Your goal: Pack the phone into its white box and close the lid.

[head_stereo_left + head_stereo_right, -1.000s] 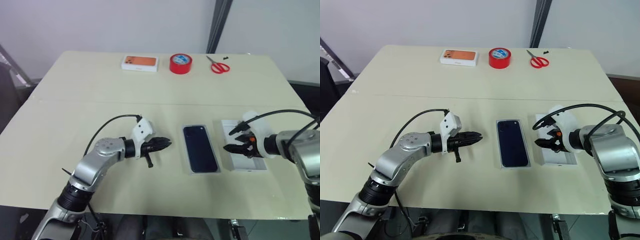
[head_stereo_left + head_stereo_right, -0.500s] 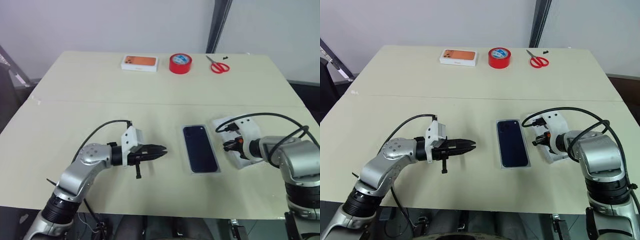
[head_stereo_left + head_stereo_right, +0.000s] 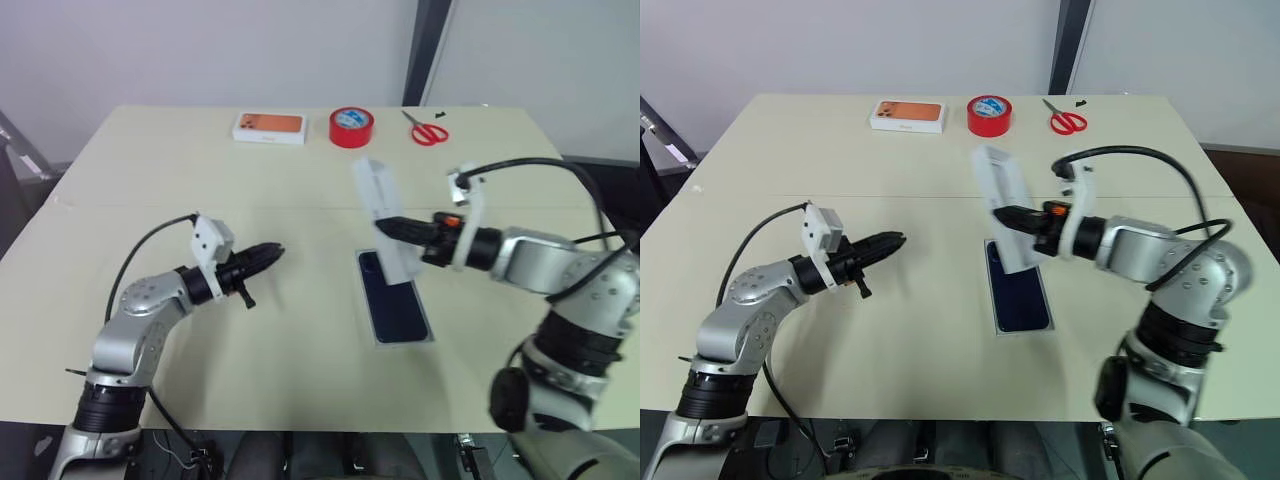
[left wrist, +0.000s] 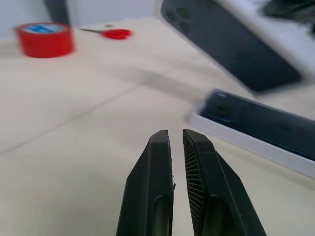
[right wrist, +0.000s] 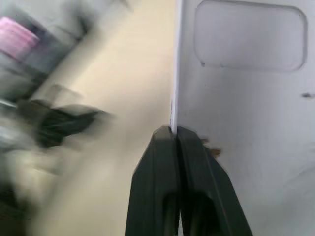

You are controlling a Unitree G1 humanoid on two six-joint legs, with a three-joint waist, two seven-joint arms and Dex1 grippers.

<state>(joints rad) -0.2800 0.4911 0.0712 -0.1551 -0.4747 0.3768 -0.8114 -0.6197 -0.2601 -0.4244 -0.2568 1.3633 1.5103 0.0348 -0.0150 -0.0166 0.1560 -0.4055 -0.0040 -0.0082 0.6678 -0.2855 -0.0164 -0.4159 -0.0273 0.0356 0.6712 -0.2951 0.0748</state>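
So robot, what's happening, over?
Right gripper shut on lid, raised tilted over phone in white box. Left gripper shut, empty. Nothing in the way.

Along the far edge of the big cream table point(image 3: 150, 220): a white box with an orange top point(image 3: 269, 127), then a red roll of tape point(image 3: 352, 127) just beside it, then red scissors point(image 3: 428, 131) a bit further along. All three lying flat, none touching. Behind the table, a pale wall point(image 3: 200, 50) with a dark post point(image 3: 428, 50).
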